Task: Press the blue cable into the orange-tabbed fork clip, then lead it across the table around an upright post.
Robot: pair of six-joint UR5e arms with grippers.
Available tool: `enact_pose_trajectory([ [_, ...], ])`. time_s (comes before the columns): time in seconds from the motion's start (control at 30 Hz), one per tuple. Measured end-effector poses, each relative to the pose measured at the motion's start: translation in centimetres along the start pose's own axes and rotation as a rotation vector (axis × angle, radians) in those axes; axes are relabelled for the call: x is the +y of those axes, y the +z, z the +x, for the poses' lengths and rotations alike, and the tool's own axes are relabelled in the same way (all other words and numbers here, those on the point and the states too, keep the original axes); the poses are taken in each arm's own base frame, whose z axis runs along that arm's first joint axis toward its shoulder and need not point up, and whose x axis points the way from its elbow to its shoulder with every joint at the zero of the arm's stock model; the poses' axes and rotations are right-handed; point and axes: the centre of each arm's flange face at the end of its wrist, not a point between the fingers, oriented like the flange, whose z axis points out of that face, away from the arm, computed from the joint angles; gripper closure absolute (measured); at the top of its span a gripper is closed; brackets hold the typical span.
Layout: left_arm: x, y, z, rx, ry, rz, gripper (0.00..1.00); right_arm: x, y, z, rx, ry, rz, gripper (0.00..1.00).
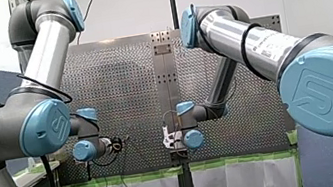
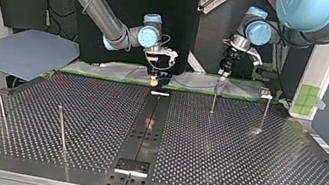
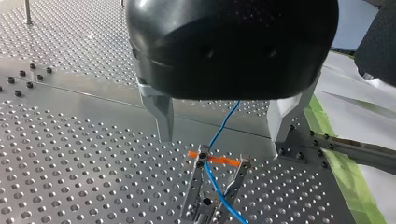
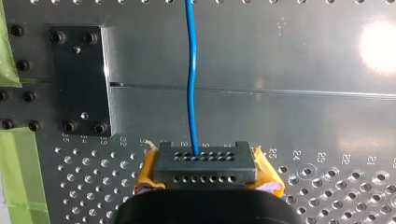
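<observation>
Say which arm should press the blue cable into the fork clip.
Left. My left gripper hangs open directly above the fork clip, with the blue cable passing between its fingers. My right gripper is shut on the cable further along and is likely better kept holding.

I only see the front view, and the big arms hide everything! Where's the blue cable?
Observer: The left wrist view shows the thin blue cable crossing the orange tab of the orange-tabbed fork clip and running on between its two metal prongs.
Operator: Is the left arm holding it?
Observer: No. The left end effector is open, with its metal fingers standing apart on either side of the cable.
Operator: So who's got it?
Observer: In the right wrist view the cable runs straight into the right end effector, which looks shut on it between yellow pads.
</observation>
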Motion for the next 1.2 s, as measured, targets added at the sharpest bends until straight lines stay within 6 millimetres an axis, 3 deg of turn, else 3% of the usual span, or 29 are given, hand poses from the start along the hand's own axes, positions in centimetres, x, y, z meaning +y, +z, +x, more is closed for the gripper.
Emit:
enact_pose_trajectory([
  [0.87, -0.1, -0.1, 0.1, 0.004, 0.001, 0.000, 0.00, 0.0, 0.0, 0.0, -0.002, 0.000, 0.000, 1.00],
  [1.2, -1.7, -0.3, 0.3, 0.013, 0.007, 0.048, 0.00, 0.0, 0.0, 0.0, 0.000, 0.000, 0.000, 1.00],
])
